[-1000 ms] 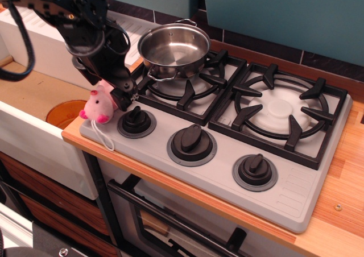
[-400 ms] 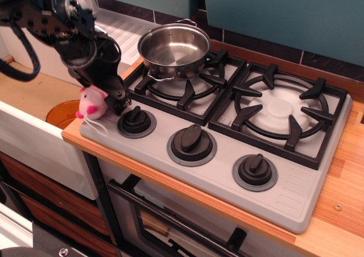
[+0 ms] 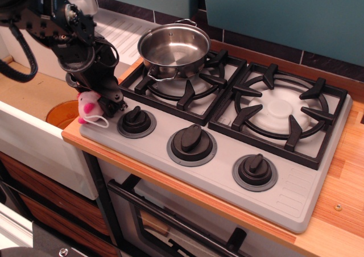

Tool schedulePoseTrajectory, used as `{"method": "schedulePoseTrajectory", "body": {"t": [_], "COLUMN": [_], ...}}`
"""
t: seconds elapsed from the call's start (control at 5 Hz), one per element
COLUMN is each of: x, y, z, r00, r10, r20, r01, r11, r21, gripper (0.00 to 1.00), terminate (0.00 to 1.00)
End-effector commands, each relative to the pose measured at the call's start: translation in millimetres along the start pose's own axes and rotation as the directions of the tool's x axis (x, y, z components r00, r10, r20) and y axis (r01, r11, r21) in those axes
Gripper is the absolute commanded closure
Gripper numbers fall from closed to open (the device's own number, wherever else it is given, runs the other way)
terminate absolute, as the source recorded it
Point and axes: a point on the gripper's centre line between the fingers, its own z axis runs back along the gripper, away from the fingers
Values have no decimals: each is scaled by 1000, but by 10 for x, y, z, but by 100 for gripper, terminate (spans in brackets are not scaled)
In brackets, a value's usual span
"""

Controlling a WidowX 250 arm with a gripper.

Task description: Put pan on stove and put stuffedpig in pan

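The wooden counter carries the stove, a light grey plastic cooktop with 2 black burner grates and 3 black knobs. At the upper left of the frame the black robot arm reaches down. The pan, shiny round steel with 2 thin wire handles, sits already on the left grate; it looks hard and slippery. At the left edge of the stove, the gripper has its jaws clenched on the stuffedpig, a pale pink plush with a white string loop. I judge it light and soft, best held around the body.
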Motion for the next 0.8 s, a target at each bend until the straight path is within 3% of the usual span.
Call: {"method": "schedulePoseTrajectory", "body": {"t": [0.0, 0.6], "x": [222, 623], "y": [80, 225], "z": [198, 628], "r00": [1000, 993], "r10": [-19, -41], "r20": [-20, -108], "r01": [19, 48], "r11": [999, 997], "r21": [33, 61], "gripper": [100, 100], "terminate": [0, 0]}}
